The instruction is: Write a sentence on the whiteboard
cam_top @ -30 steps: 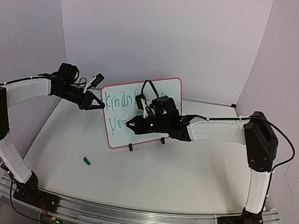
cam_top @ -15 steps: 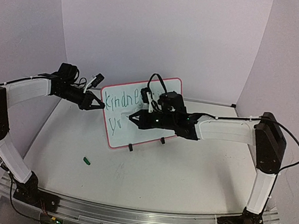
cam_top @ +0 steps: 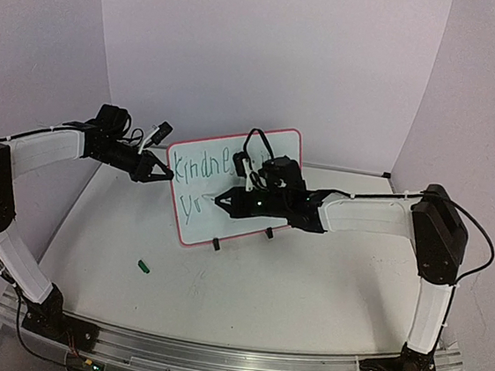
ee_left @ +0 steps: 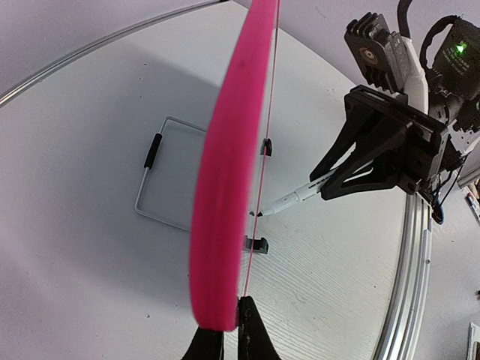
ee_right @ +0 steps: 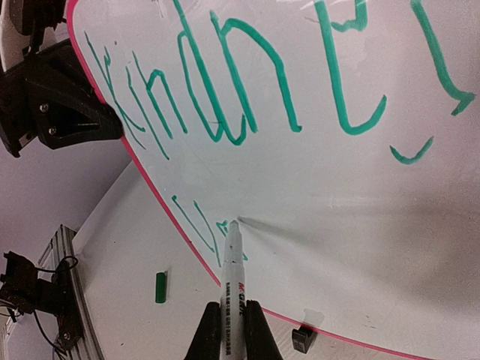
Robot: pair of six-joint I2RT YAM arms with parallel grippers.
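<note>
The right fingers [ee_right: 206, 334] are clenched on the marker [ee_right: 232, 274]. Its long axis runs straight ahead of them, tip touching the whiteboard [ee_right: 322, 195] at the lower row of the sentence [ee_right: 279, 71]. Farther off, the left fingers [ee_left: 253, 337] pinch the whiteboard's edge.

Whiteboard [cam_top: 212, 226]: small, white, rounded corners, thin red frame; upright on two black feet [cam_top: 216, 244], centre of the top view, right end higher in frame.
Sentence [ee_right: 225, 90]: green marker, uneven hand; upper row begins "Kindne", partly hidden; lower row, a few letters, lower left of board.
</note>
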